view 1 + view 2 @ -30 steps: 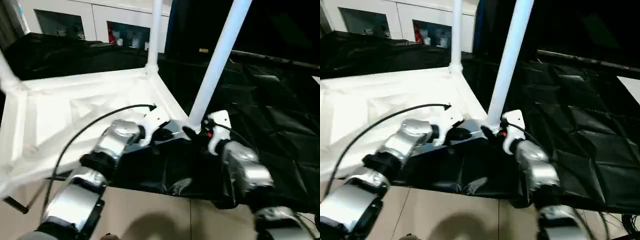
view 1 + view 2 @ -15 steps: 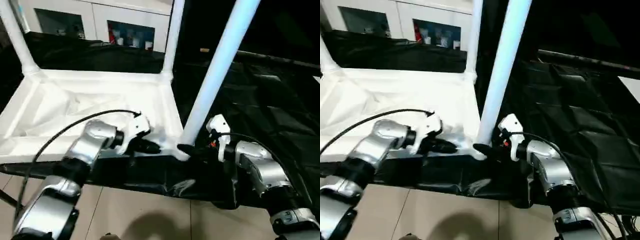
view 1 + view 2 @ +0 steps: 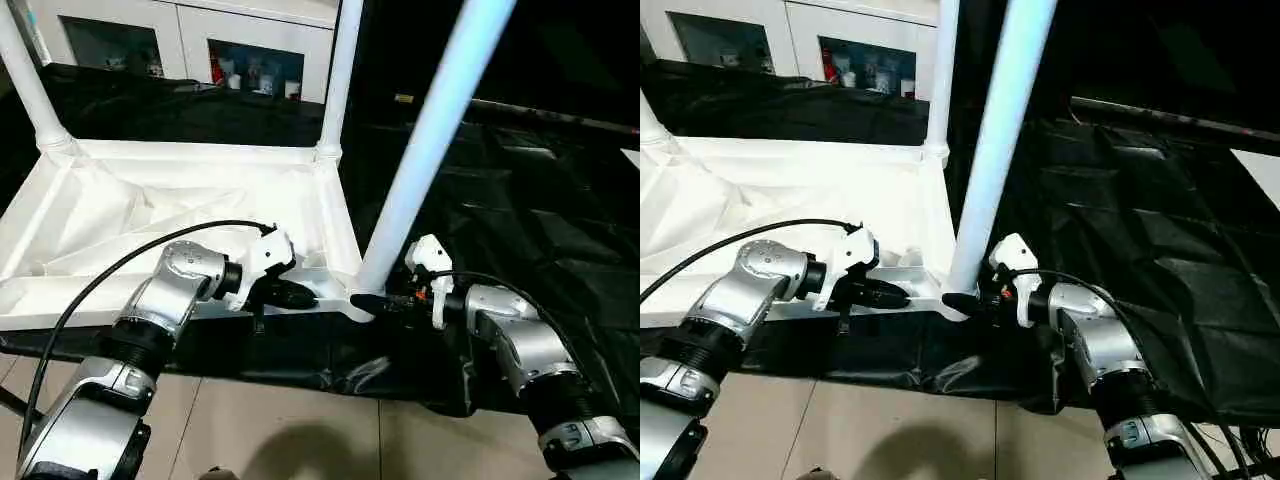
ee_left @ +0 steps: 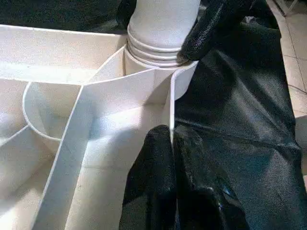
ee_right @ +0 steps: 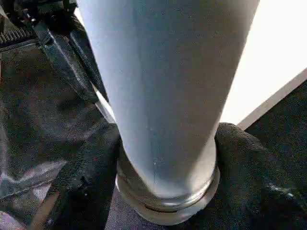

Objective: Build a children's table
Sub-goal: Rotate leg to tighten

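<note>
No text, label, brand, number or sign could be read anywhere in these views — the small items behind the cabinet (image 3: 250,70) glass at the back were too small to make out — so nothing legible was there.

A: What carries everything here?

B: A table (image 3: 560,230) draped in black cloth (image 3: 1160,250), creased into squarish folds. The cloth hangs over the near edge, with pale floor (image 3: 300,440) below.

A: And what lies directly on it?

B: The white tabletop (image 3: 150,215) of the children's table, upside down, its ribbed underside facing up. It lies on the left part of the cloth; its near right corner socket (image 4: 158,67) reaches the table's near edge.

A: Anything else resting on the cloth?

B: To the right of the tabletop the cloth is bare, apart from a flat white thing at the right edge of the view and a dark bar (image 3: 1170,115) along the far side; what it is cannot be told.
</note>
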